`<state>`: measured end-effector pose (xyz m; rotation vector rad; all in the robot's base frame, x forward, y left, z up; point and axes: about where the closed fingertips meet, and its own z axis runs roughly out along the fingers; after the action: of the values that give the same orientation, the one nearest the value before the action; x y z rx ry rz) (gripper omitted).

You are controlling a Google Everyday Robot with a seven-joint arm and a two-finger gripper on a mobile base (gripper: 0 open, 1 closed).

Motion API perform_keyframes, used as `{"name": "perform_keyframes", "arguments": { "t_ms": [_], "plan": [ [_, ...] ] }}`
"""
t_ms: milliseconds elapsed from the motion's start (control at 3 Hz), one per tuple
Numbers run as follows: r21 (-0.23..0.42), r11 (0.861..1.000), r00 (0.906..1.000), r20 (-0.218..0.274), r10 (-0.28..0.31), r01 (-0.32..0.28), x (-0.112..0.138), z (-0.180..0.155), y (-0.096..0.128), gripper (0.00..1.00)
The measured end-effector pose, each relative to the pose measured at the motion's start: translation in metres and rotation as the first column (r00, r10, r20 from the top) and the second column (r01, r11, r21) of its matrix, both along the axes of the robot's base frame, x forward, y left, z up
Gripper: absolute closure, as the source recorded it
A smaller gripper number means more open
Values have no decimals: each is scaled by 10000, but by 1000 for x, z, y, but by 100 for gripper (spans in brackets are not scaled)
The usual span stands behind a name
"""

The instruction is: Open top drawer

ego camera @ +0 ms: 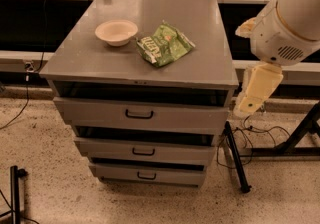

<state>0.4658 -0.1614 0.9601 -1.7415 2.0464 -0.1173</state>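
top drawer [100, 110]: uppermost of three grey fronts, directly under the surface [200, 63], seemingly shut | end effector [248, 104]: hangs just right of the top drawer, apart from it; grip state cannot be told | above the top drawer: white bowl [116, 32] beside green bag [164, 43], both on the surface

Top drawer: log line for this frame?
phase: pre-grasp | top drawer: handle untouched | gripper: in air, right of cabinet | on cabinet: bowl, green bag

Claw [248, 107] beside top drawer [175, 117]; front unobstructed
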Motion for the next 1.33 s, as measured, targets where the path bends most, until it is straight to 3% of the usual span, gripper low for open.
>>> {"name": "perform_keyframes", "arguments": {
  "t_ms": [333, 667, 1000, 1333],
  "plan": [
    [251, 9993, 9996, 12, 275, -275, 0, -1, 5, 0],
    [658, 9931, 9948, 392, 943, -968, -7, -12, 37, 0],
    [889, 9882, 9875, 1077, 1152, -1249, 2, -73, 93, 0],
    [889, 9882, 9875, 1078, 1153, -1251, 2, -73, 93, 0]
  ]
}}
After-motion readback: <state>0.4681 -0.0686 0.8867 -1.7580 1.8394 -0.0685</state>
